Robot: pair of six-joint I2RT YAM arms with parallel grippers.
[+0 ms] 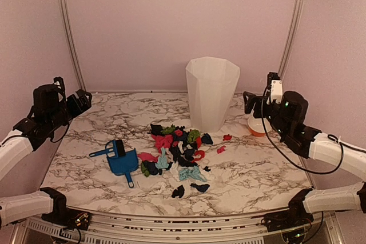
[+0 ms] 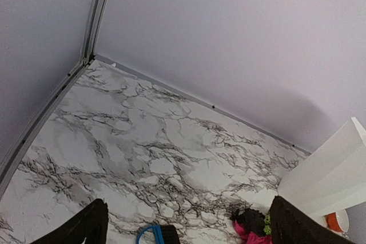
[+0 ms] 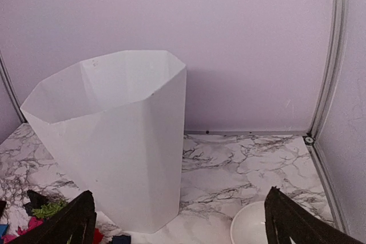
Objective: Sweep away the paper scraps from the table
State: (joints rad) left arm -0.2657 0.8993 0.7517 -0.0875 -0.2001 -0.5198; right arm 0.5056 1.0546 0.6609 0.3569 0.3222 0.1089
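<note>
Right now the paper scraps [image 1: 178,151] lie in a loose heap at the centre of the overhead frame, on the middle of the table [image 1: 263,170]. Black, red, pink, green and light blue bits are mixed together. A few strays sit apart: two red bits to the right of the heap and some black ones at its lower edge.

Just left of the heap lies a blue dustpan [image 1: 124,165] with a dark brush [image 1: 117,150] resting on it. A tall white bin [image 1: 211,92] stands upright just behind the heap, toward the upper centre. An orange and white bowl [image 1: 257,125] sits to the right of the bin, near the right gripper [image 1: 251,102].

The left gripper [image 1: 80,102] hangs above the left edge of the table, well apart from the scraps. In its wrist view its fingers [image 2: 86,227] stand wide apart with nothing between them. The right gripper hovers at the right edge, its jaws also spread wide and empty. Its wrist view shows the bin on the left and the bowl's rim at the bottom.
</note>
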